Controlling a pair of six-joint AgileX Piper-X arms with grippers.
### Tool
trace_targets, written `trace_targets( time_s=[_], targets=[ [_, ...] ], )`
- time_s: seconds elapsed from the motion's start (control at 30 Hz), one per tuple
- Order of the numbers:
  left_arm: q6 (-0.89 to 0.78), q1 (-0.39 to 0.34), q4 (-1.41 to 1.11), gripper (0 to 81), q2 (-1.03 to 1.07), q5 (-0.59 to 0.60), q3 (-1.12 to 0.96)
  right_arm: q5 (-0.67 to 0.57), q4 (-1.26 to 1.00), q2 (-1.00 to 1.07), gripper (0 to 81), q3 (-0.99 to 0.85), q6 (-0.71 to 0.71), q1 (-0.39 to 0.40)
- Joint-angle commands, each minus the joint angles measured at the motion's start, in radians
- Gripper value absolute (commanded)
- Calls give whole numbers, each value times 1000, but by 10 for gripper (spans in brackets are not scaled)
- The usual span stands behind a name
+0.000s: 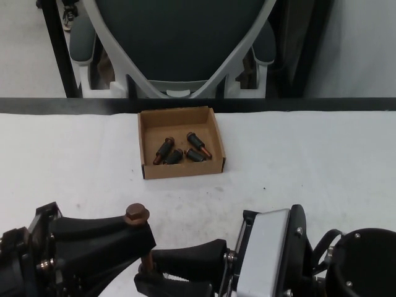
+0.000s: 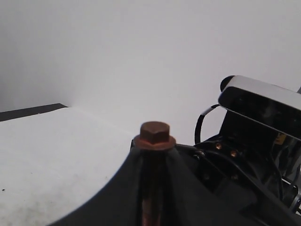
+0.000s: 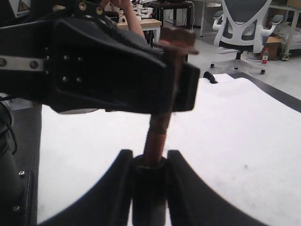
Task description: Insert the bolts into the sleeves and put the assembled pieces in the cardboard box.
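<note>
Step in hand: insertion of a bolt into a sleeve, carried out above the bench (image 1: 309, 161) on the robot's side of the cardboard box (image 1: 176, 115), well apart from it. The left gripper (image 2: 154, 153) is clenched on the bolt (image 2: 154, 134), which stands nearly upright with its hexagonal head just above the fingertips. The right gripper (image 3: 149, 159) sits directly beneath and grasps the dark sleeve (image 3: 148, 193) upright between its two fingers. In the right wrist view the lower end of the bolt's shank meets the mouth of the sleeve and appears to have entered it. How deep it sits cannot be told, and a good length of shank remains exposed between the sleeve and the left fingers. Bolt and sleeve look out of line, with the bolt tilted to the right. Inside the cardboard box lie four assembled pieces (image 1: 175, 156), grouped toward the wall nearer the robot, some touching one another. Judgement: the task is well advanced and the present piece is only partly joined. The next move calls for the bolt to be pressed straight down the sleeve's axis until its head seats. The left fingers will probably have to let go or regrip higher, since they stand between the head and the sleeve. The left gripper should then carry the joined piece forward to the cardboard box and let it go over a bare part of the floor. Risk noted: any sideways drift during pressing could jam the shank or twist the sleeve in its grasp.
</note>
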Motion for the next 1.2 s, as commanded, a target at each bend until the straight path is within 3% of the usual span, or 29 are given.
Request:
trace_targets(
  time_s=[0.0, 0.53, 0.6, 0.67, 0.8, 0.87, 1.17],
  targets=[
    [-2, -8, -4, 8, -4, 30, 6, 70, -60, -12, 2, -8, -6, -4],
    [122, -8, 93, 5, -4, 35, 6, 96, -117, -16, 2, -8, -26, -4],
    [156, -8, 109, 64, -4, 47, 6, 96, -117, -16, 2, -8, -26, -4],
    [183, -8, 109, 183, -4, 57, 6, 96, -117, -16, 2, -8, -26, -4],
    [190, -8, 101, 519, -4, 25, 6, 96, -117, -16, 2, -8, -26, -4],
    [186, -8, 101, 597, -4, -39, 6, 96, -117, -16, 2, -8, -26, -4],
    [299, -8, 101, 486, -4, -219, -7, 122, -117, -16, 2, -8, -22, -24]
  ],
)
